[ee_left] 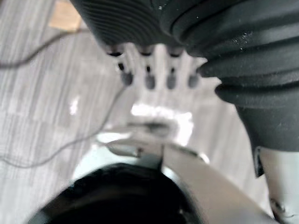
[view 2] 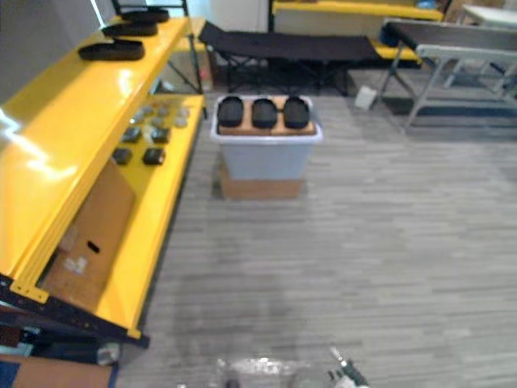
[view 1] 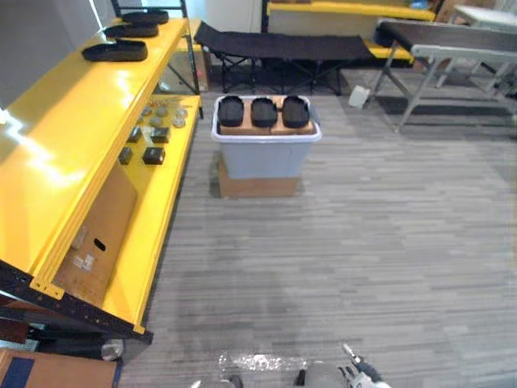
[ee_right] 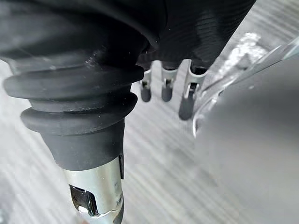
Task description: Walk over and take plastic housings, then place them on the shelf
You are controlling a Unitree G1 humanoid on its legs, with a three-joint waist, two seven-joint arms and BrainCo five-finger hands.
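A long yellow shelf (view 1: pixel 73 137) runs along the robot's left. Its top deck is glossy, and a lower deck beneath carries a cardboard sheet (view 1: pixel 101 234) and a scatter of small dark parts (view 1: pixel 148 145). Ahead, across the grey striped floor (view 1: pixel 363 242), a black folding cot (view 1: pixel 283 44) stands at the far side. Nearer, but well apart from the robot, a pale tub (view 1: pixel 266 158) with a white rim sits on a cardboard box (view 1: pixel 258 187), near the shelf's lower deck. On a brown board (view 1: pixel 279 128) across the tub's top lie three plastic housings (view 1: pixel 263 111). They are black, matte, oval shells with rounded ends, side by side in a row across the tub, each with its long axis pointing away from the robot. Three more housings (view 1: pixel 115 51) lie on the shelf's top deck at its far end (these with long axes across the deck, one behind another). The left hand (ee_left: pixel 149 80) hangs over the floor with fingers straight and relaxed, holding nothing. The right hand (ee_right: pixel 167 89) hangs likewise, empty.
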